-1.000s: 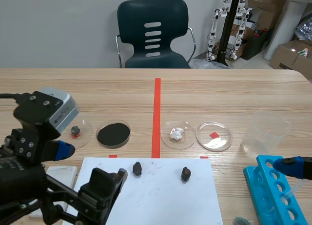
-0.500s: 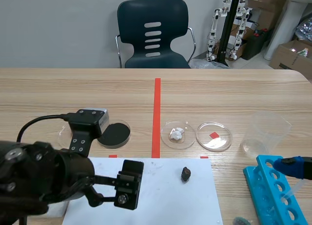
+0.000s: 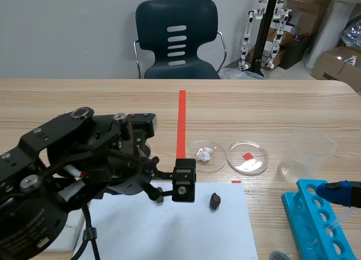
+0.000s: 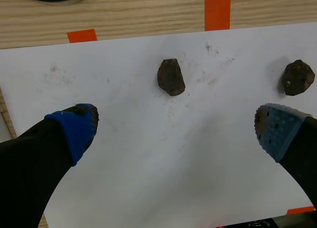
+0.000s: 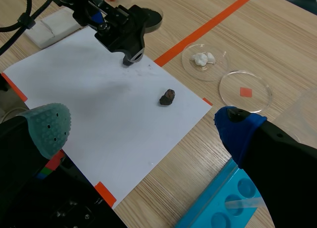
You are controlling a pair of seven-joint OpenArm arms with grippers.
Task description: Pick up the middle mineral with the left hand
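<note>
The middle mineral point(image 4: 171, 77), a dark brown lump, lies on the white paper point(image 4: 148, 163) just ahead of my left gripper point(image 4: 176, 131) and in line with the gap between its fingers. This gripper is open, its blue pads point(image 4: 74, 129) wide apart above the sheet and touching nothing. A second dark mineral point(image 4: 298, 77) lies off to the right, also seen in the scene view point(image 3: 215, 201). There my left gripper point(image 3: 183, 188) hangs over the paper point(image 3: 169, 226) and hides the middle mineral. My right gripper point(image 5: 143, 129) stands open and empty at the table's right side.
Behind the paper stand a petri dish with white bits point(image 3: 206, 154) and one with a red square point(image 3: 247, 157). A clear plastic beaker point(image 3: 307, 153) and a blue test-tube rack point(image 3: 316, 226) are at the right. A white pad point(image 5: 47, 25) lies left of the paper.
My left arm has swung down and to the right across the paper, and its gripper now hangs over the middle mineral, covering the left dishes. The right arm has stayed still.
</note>
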